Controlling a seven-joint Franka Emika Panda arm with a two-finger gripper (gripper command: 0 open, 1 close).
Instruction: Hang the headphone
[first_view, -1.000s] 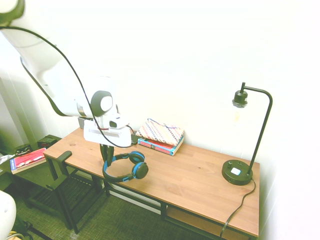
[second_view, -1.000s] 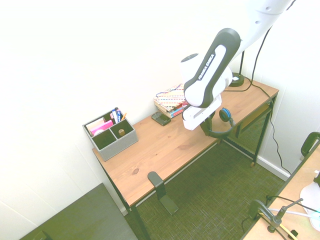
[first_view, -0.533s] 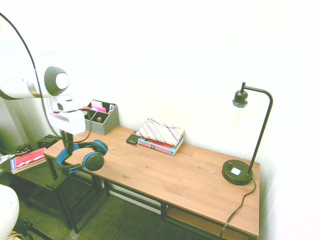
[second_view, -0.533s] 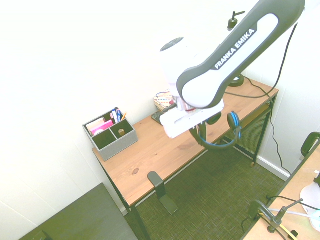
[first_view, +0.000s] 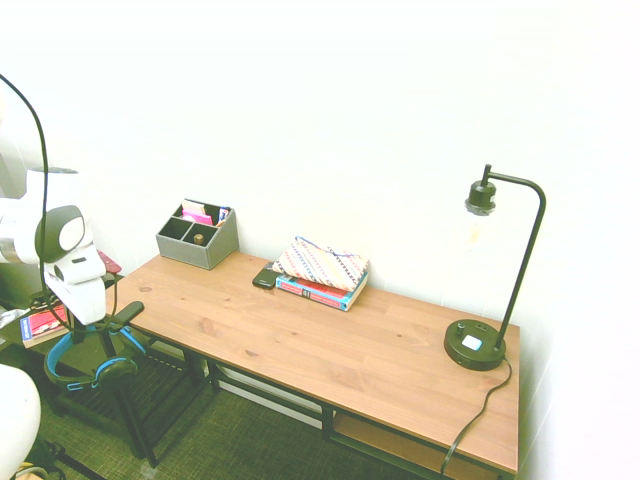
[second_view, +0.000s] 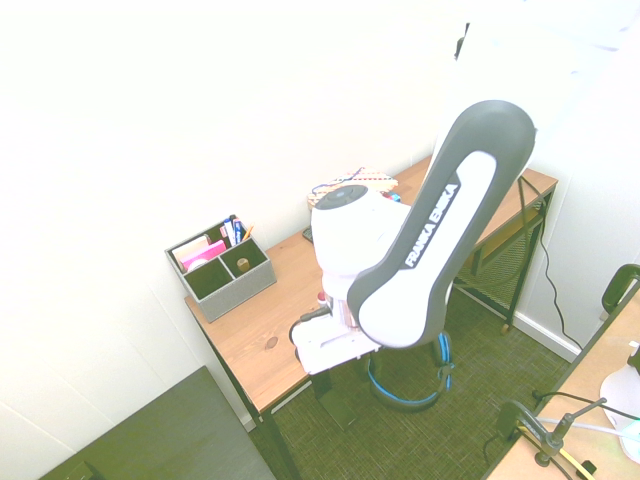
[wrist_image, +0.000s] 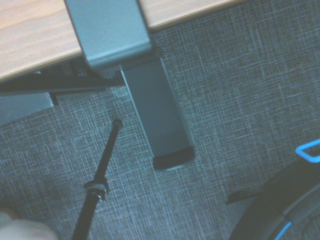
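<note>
Off the desk's (first_view: 300, 335) front edge, the gripper (first_view: 100, 325) clamps the blue headphone (first_view: 72, 378), right near the black hanger (first_view: 128, 314); behind, organizer (first_view: 200, 240), phone (first_view: 266, 278), books (first_view: 318, 291) and lamp (first_view: 475, 345) line up!

The first exterior view looks down over the front of the desk (first_view: 330, 340) to the wall, lamp at right; the second, also from above, faces it with the organizer (second_view: 222, 268) at left. Both share the desktop. The wrist view looks down close over its edge.
</note>
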